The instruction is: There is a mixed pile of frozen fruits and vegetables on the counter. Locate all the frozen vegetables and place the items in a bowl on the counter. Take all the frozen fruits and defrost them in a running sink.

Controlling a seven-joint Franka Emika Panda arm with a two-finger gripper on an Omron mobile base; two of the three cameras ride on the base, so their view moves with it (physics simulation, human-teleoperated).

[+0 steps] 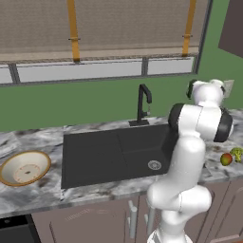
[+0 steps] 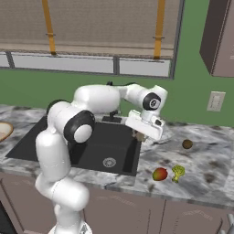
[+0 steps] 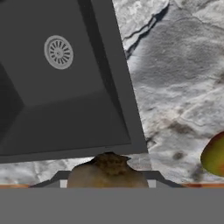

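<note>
Here our gripper (image 2: pixel 140 135) hangs just past the right rim of the sink (image 2: pixel 87 148), above the counter (image 2: pixel 205 160), its fingers pinched on a brownish-grey lump (image 3: pixel 107 173). In the hand view that lump sits right between the fingertips at the bottom edge, with the sink's corner and its round metal drain (image 3: pixel 58 52) beyond it. In the right base view we see only a small brown bit of it under the white hand.

Out from there, on the marble to the right of the basin, we find a red-orange fruit (image 2: pixel 159 174) with a green patch, and a green broccoli floret (image 2: pixel 178 172) just beside it, near the counter's front edge. A small brown round fruit (image 2: pixel 187 144) lies further back, apart from those two.

The black faucet (image 1: pixel 143 103) stands behind the basin. Well off to the left of the sink, the tan-rimmed bowl (image 1: pixel 24 167) rests on the counter, cream inside.
</note>
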